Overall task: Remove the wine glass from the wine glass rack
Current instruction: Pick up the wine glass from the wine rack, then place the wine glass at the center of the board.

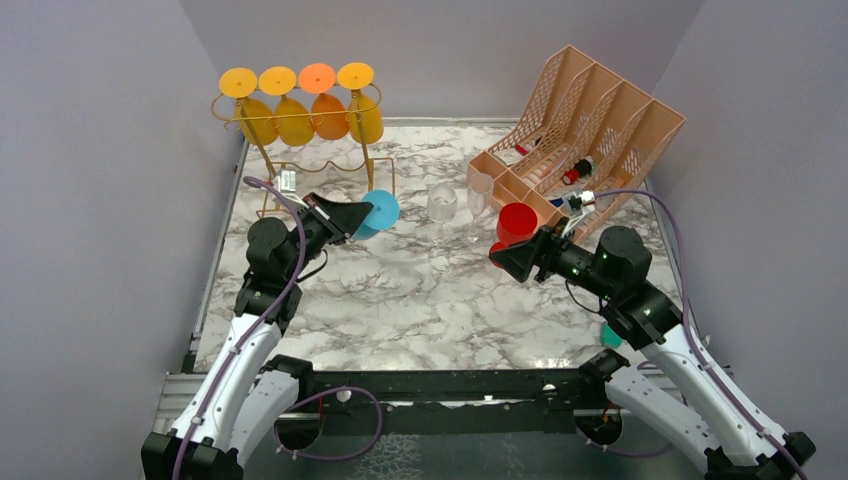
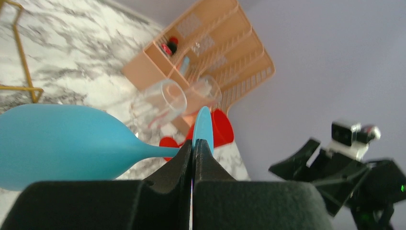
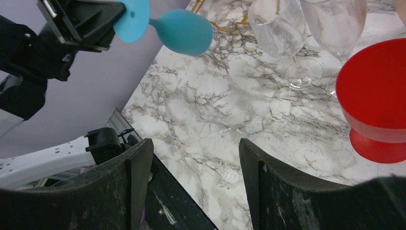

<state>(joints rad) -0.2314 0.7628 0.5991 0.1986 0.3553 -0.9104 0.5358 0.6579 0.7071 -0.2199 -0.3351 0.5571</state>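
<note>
Spreading across the middle of the overhead view is the marbled tabletop (image 1: pixel 420 300); at its upper right leans a peach lattice file organizer (image 1: pixel 600 120) with small odds and ends in its slots; at the upper left stands the gold wire wine glass rack (image 1: pixel 268 165), with four hanging glasses (image 1: pixel 295 120), yellow and orange, upside down on its top rail, feet uppermost.

Both arms reach in from the bottom edge. The left pincer (image 1: pixel 352 215) sits just in front of the rack's lower legs; its fingers are pressed nearly together on the stem of the blue wine glass (image 1: pixel 383 208), right by the foot. The left wrist view shows the pincer (image 2: pixel 194 143) pinched shut there, and the glass (image 2: pixel 62 143) upside down, bowl stretching to the left of frame; it is off the rack and, seen from the right wrist (image 3: pixel 184 31), held up off the marble.

The right pincer (image 1: pixel 500 258) hangs at centre right, its fingers (image 3: pixel 139 167) spread wide with nothing between them; a red glass (image 1: pixel 517 222) stands upright just beyond it; two clear glasses (image 1: pixel 441 203) stand upright between the red and the blue.
</note>
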